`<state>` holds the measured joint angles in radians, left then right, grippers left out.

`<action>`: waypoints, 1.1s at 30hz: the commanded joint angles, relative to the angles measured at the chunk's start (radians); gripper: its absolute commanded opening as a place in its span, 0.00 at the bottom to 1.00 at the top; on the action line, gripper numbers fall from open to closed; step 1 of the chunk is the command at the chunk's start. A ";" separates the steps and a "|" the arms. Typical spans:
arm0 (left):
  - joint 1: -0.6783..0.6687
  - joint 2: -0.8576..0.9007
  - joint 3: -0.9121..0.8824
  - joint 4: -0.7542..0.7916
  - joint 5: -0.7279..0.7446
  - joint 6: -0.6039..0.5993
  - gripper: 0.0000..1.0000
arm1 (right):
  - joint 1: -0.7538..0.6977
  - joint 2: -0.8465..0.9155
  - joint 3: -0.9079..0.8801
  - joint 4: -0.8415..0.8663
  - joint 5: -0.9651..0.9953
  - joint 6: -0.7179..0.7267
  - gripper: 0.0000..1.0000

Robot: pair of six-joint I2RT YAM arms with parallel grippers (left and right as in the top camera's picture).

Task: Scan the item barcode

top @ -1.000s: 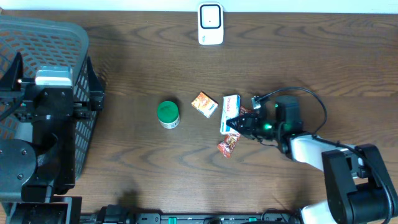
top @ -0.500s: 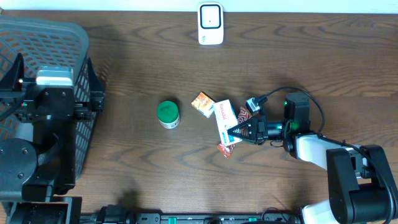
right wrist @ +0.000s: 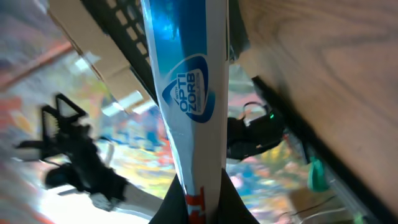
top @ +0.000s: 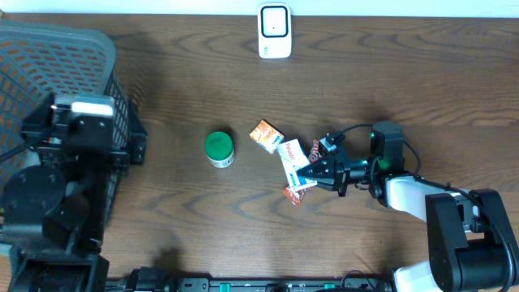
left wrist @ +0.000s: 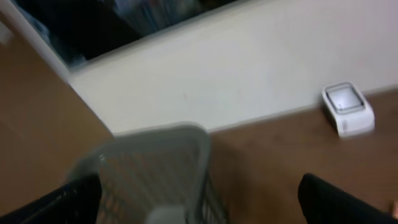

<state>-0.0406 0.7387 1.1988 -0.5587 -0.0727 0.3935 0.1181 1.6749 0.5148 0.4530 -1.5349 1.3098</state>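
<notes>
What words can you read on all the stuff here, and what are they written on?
"OPTI ZORB": on the blue badge of the white and blue packet, in the right wrist view.
Red letters at that packet's lower end: partly hidden, unreadable.
Print on the orange box and the red wrapper: too small to read.
White scanner and green-lidded can: no text visible.

View blurred. Grey mesh basket (left wrist: pixel 158 140) sits lower centre-left, its rim towards the camera. White scanner (left wrist: pixel 348 109) stands at right on the brown wooden surface (left wrist: pixel 280 149), close to the cream wall (left wrist: pixel 217 74). Two dark fingers (left wrist: pixel 339 202) show in the bottom corners, well apart. Brown panel (left wrist: pixel 37 118) fills the left edge.
</notes>
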 commanded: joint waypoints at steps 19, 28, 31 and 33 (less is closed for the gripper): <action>0.006 0.105 -0.004 -0.235 0.013 -0.014 0.98 | 0.005 0.003 -0.006 0.000 -0.027 0.407 0.01; 0.006 0.219 -0.004 -0.267 0.013 -0.013 0.98 | 0.000 0.003 -0.006 0.146 0.090 0.073 0.02; 0.006 0.249 -0.004 -0.256 0.013 -0.013 0.98 | 0.001 0.003 -0.006 0.230 0.082 -0.136 0.02; 0.006 0.259 -0.004 -0.255 0.013 -0.013 0.98 | 0.001 0.003 -0.006 0.232 0.086 -0.247 0.02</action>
<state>-0.0406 0.9794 1.1988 -0.8173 -0.0727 0.3897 0.1192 1.6752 0.5114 0.6773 -1.4582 1.3579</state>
